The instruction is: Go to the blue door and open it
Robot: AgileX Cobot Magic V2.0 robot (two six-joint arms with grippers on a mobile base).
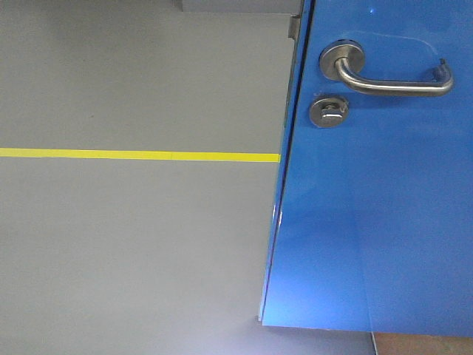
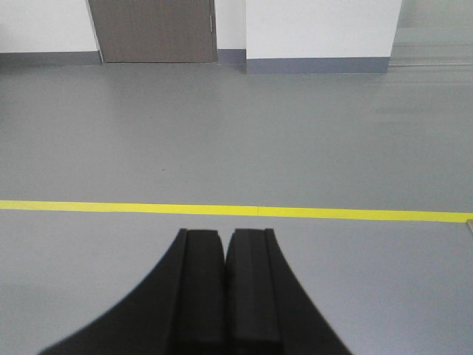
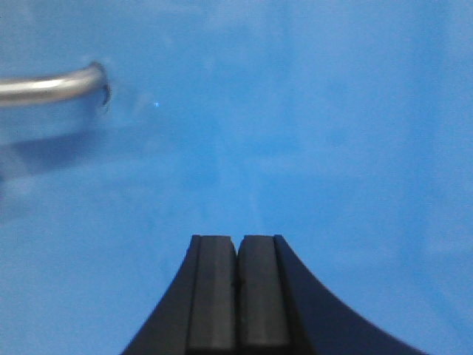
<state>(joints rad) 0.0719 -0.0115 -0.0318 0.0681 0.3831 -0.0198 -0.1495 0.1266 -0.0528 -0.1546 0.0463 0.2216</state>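
**At the blue door: stock of the approach**

Nearest me, right tool (image 3: 237, 296): pads pressed together, holding nothing, pointed at the blue door (image 1: 384, 222), which fills that wrist view. Left tool (image 2: 225, 296): likewise closed and empty, facing open grey floor (image 2: 222, 133).

Blue door: right half of the front view, its free edge (image 1: 284, 185) standing off the frame, apparently ajar. Glossy flat panel, I judge it rigid, heavy and slick; no purchase on the face.

Lever handle (image 1: 392, 83): silver, on a round rose; the one sound hold. Thumb-turn (image 1: 329, 111) just below it.

Room: clear floor left of the edge, crossed by a yellow line (image 1: 140, 154); a far wall with a brown door (image 2: 155, 29) beyond.
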